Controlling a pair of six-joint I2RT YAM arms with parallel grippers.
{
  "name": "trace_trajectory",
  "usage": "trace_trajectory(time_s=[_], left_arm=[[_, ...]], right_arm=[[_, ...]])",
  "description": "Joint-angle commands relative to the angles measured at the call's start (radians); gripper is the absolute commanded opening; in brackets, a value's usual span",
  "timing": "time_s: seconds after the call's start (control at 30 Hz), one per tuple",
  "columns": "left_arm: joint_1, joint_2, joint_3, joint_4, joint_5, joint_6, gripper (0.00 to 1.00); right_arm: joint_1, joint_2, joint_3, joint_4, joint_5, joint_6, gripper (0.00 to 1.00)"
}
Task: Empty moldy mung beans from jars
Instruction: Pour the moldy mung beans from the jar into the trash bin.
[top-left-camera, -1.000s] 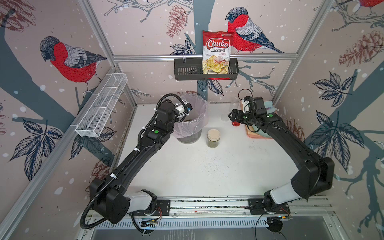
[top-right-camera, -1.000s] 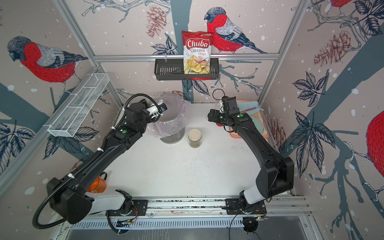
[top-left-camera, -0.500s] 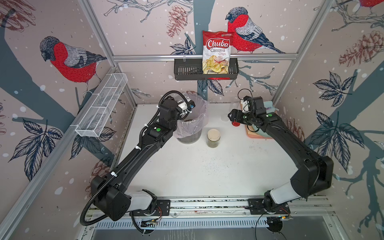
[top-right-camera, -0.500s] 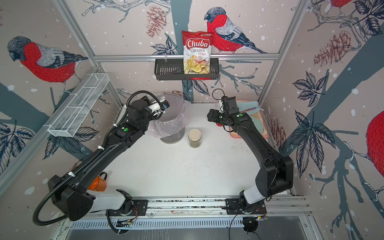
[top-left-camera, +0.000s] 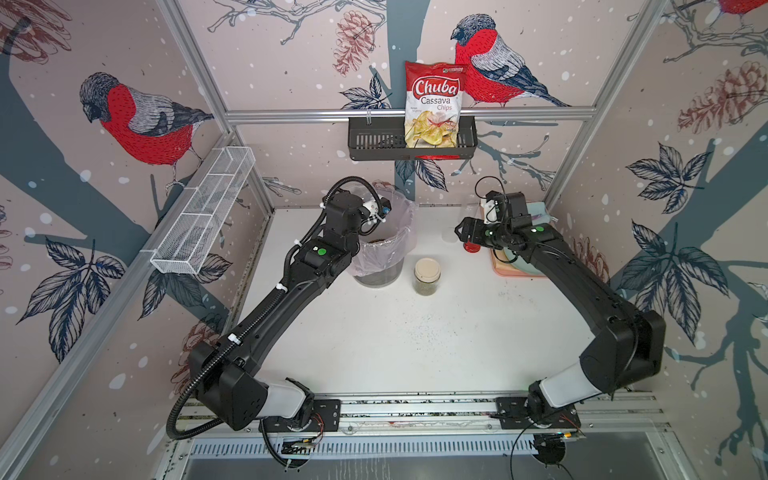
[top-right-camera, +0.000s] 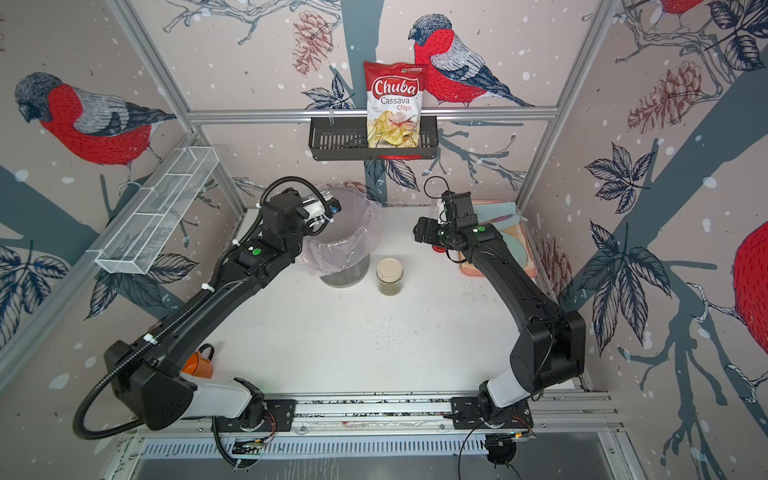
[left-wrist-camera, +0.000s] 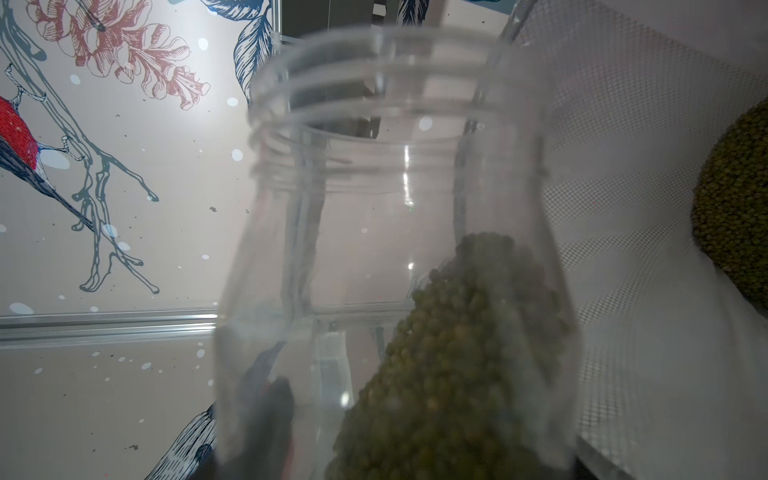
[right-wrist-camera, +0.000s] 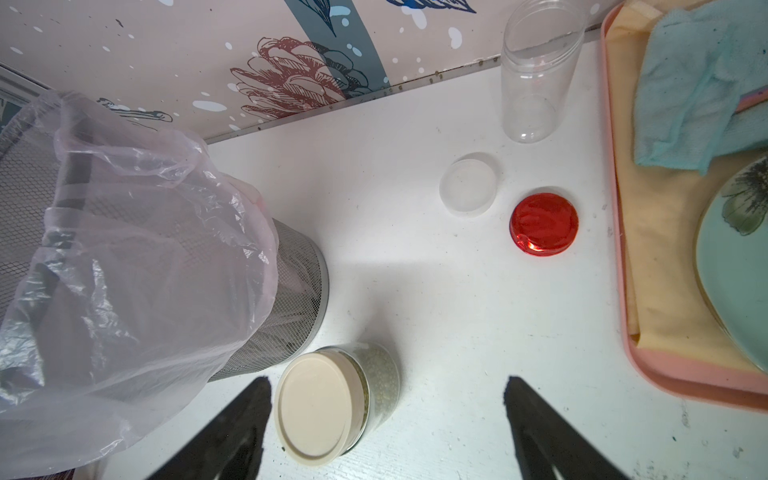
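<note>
Left of centre in a top view, my left pincer (top-left-camera: 376, 211) is clamped on the tilted jar (left-wrist-camera: 395, 249) above the bin (top-left-camera: 378, 279). The jar is clear plastic with a threaded neck and no lid. The mung beans (left-wrist-camera: 457, 353) inside it are tiny matte olive balls, heaped along one wall. Another green pile (left-wrist-camera: 735, 208) sits inside the bin, which is grey metal mesh under a crinkly see-through liner (right-wrist-camera: 145, 249). Just right of the bin, the beige-lidded jar (top-left-camera: 427, 276) stands upright, packed with beans. Further right, my right pincer (top-left-camera: 460, 235) hangs with its fingers apart, holding nothing. Under it on the white table (top-left-camera: 395, 340) lie a glossy red lid (right-wrist-camera: 544, 222) and a frosted lid (right-wrist-camera: 469, 185), both flat. The empty jar (right-wrist-camera: 536, 75) stands behind them, and the pink tray (right-wrist-camera: 685, 374) is at far right.
</note>
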Motion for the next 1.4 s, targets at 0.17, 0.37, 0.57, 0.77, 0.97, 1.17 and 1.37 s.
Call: trace_trajectory(time_s=[0.17,0.37,0.57,0.77,0.97,1.17,1.37], left_arm=[[0.0,0.025,0.031,0.012,-0.052,0.124,0.6],[0.006,0.035,0.035,0.011,-0.057,0.194,0.6],[0.009,0.036,0.047,-0.006,-0.066,0.247,0.6],[0.011,0.032,0.052,0.0,-0.092,0.297,0.6],[0.009,0.025,0.052,0.013,-0.09,0.343,0.6],[0.009,0.012,0.038,0.024,-0.076,0.369,0.6],[0.009,-0.002,0.009,0.067,-0.086,0.425,0.6]], right_arm=[[-0.001,-0.002,0.006,0.011,-0.001,0.0,0.88],[-0.001,-0.004,0.003,0.009,-0.001,0.002,0.89],[-0.001,-0.009,0.003,0.012,-0.001,0.003,0.88],[0.0,-0.018,-0.003,0.015,-0.006,0.004,0.88],[-0.001,-0.016,-0.006,0.016,-0.01,0.007,0.88],[-0.001,-0.025,-0.007,0.014,-0.003,0.008,0.88],[0.0,-0.031,-0.011,0.013,-0.001,0.01,0.88]])
